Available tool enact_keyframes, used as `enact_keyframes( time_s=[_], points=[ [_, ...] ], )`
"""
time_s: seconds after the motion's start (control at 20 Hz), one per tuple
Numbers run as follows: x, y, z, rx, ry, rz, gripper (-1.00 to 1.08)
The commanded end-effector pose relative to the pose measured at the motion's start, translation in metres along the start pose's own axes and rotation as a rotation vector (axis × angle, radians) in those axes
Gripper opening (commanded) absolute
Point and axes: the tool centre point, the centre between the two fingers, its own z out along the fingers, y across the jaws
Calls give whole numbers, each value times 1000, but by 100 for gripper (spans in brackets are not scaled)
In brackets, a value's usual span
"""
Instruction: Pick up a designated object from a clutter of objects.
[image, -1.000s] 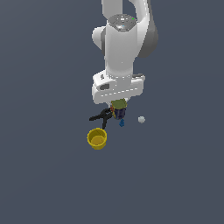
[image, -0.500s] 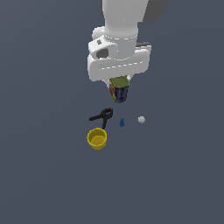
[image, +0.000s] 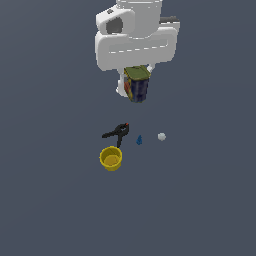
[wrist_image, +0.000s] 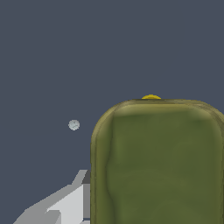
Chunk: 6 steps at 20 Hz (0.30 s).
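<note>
The small can with olive-green top and dark blue labelled sides (image: 136, 84) has risen clear of the yellow cup (image: 111, 158) and black clamp (image: 116, 132), seemingly pinched by the white gripper (image: 135, 80); the pick looks essentially accomplished.

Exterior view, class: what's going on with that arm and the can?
The Panda arm's gripper holds the olive-topped blue can in the air, clear of the surface. Below lie the black clamp, the yellow cup, a tiny blue piece and a small white ball. None of them touches another.
</note>
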Motion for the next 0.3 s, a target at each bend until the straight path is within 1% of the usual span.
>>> enact_keyframes(
  time_s=[0.0,0.25],
  points=[
    [0,0,-10,-1,3,0,-100],
    [1,0,-16,-1,3,0,-100]
  ],
)
